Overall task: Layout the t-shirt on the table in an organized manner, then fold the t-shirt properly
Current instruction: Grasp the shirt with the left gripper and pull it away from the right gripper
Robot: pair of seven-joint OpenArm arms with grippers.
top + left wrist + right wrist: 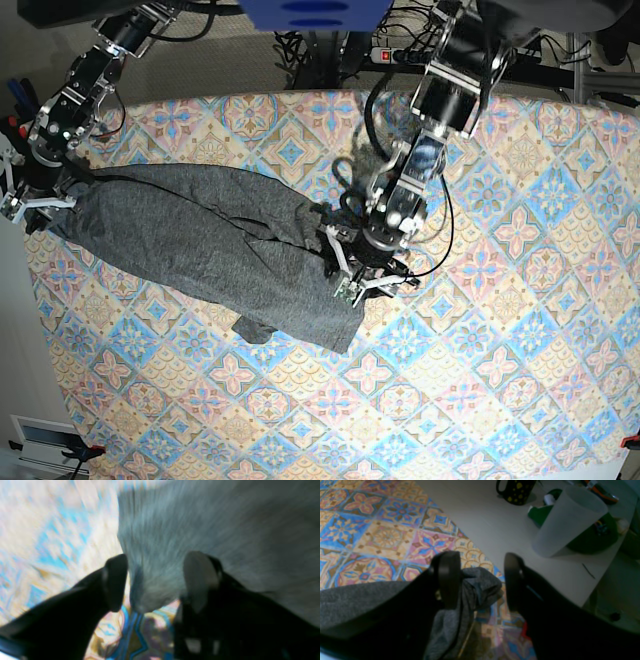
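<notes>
The dark grey t-shirt [200, 240] lies crumpled in a long band across the left half of the table [500, 350]. My left gripper [365, 280] hangs over its right end. In the blurred left wrist view this gripper [157, 560] is open, with a corner of the t-shirt [200, 525] lying loose between the fingers above the table [50, 542]. My right gripper [35, 200] is at the shirt's left end by the table edge. Its jaws [481, 557] stand apart; bunched t-shirt [480, 585] touches the left finger [448, 580], with a small gap to the other.
Past the table [382, 537] edge is a white surface with a black mug with yellow dots [516, 491], a translucent white cup [565, 522] and a green item [592, 535]. Black cables [350, 190] hang by the left arm.
</notes>
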